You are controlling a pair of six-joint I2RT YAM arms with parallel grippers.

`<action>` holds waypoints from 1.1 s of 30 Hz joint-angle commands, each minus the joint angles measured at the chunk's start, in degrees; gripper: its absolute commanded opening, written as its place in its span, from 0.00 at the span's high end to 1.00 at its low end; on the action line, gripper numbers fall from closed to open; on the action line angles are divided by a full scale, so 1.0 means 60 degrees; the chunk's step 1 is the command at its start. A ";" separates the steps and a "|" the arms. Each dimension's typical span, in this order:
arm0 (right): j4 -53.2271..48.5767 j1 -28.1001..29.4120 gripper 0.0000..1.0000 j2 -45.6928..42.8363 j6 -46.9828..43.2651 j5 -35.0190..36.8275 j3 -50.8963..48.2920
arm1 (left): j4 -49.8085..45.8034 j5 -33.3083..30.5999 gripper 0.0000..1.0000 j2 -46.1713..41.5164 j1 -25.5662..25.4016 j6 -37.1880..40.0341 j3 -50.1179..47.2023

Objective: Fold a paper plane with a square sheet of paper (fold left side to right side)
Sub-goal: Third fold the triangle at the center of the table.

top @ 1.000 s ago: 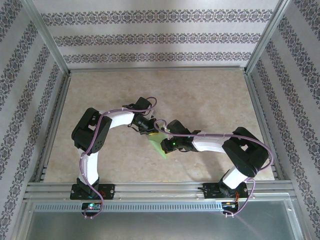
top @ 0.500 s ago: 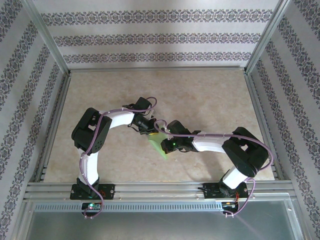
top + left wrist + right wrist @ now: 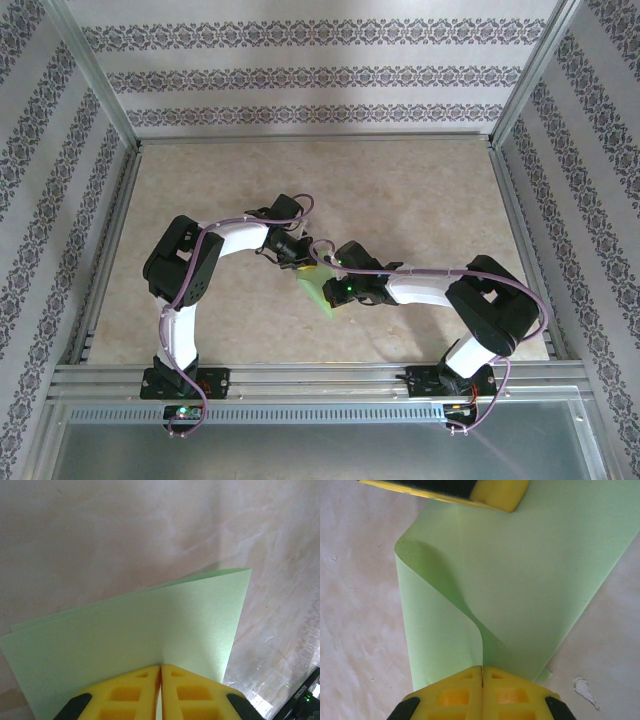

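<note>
The green sheet of paper [image 3: 318, 288] is at the middle of the table [image 3: 420, 190], bent double. Its long axis runs far-left to near-right, with the narrow end nearest. The left claw [image 3: 160, 670] presses down on top of it, shut, and the right claw [image 3: 482, 671] pinches tight on its edge.

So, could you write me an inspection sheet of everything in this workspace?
Surface: beige marbled tabletop.
Job's things: light-green sheet of paper, doubled over in a soft curl, not creased flat.
Clutter: one small white fleck beside the paper.
Grippers: left gripper shut and pressing on top of the paper; right gripper shut on its curled end.
Cables: purple cable along each arm.
Surroundings: striped patterned walls, aluminium frame rails.
</note>
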 commanded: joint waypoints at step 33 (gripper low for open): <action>-0.0256 0.0140 1.00 -0.0198 0.0079 0.0366 0.0072 | -0.0879 -0.0847 0.88 0.0293 -0.0122 0.0210 -0.0124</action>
